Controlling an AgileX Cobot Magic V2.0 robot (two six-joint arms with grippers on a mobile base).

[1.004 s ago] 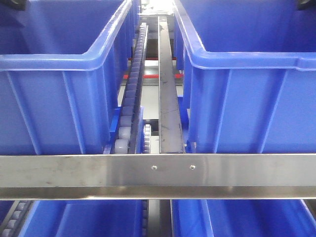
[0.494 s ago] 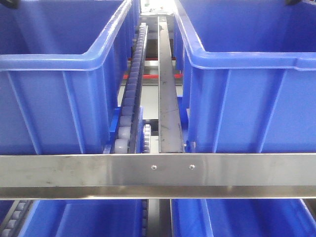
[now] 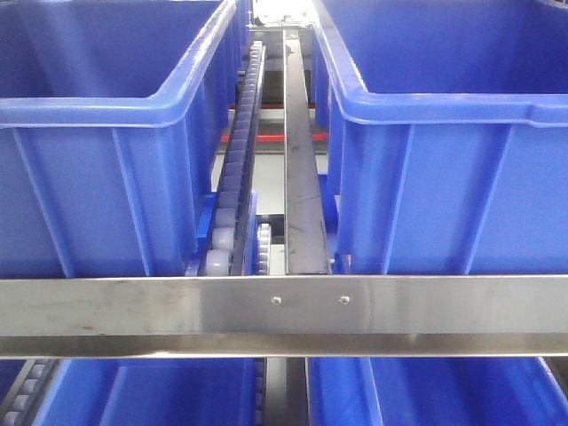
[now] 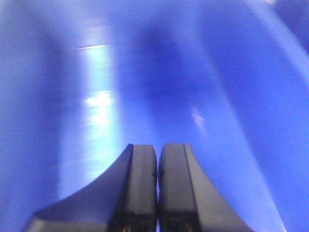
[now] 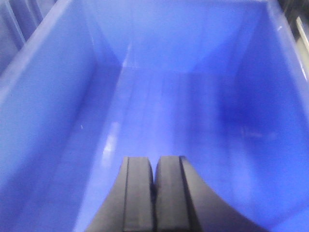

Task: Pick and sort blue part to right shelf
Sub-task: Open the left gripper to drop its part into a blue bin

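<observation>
The right shelf fills the front view: a steel front rail [image 3: 284,315], a white roller track [image 3: 232,191] and two large blue bins, left [image 3: 98,169] and right [image 3: 453,169]. No blue part shows in any view. My left gripper [image 4: 158,147] is shut with nothing between its pads, hanging inside a blue bin [image 4: 203,96]. In the right wrist view my right gripper [image 5: 154,159] is also shut and holds nothing, above the bare floor of a blue bin [image 5: 159,96]. Neither gripper appears in the front view.
A dark steel divider bar [image 3: 302,177] runs between the two upper bins beside the roller track. More blue bins [image 3: 151,395] sit on the level under the front rail. Bin walls [image 5: 34,96] stand close around both grippers.
Dark shapes at the top corners of the front view have slid up out of the picture. The shelf and bins have not moved.
</observation>
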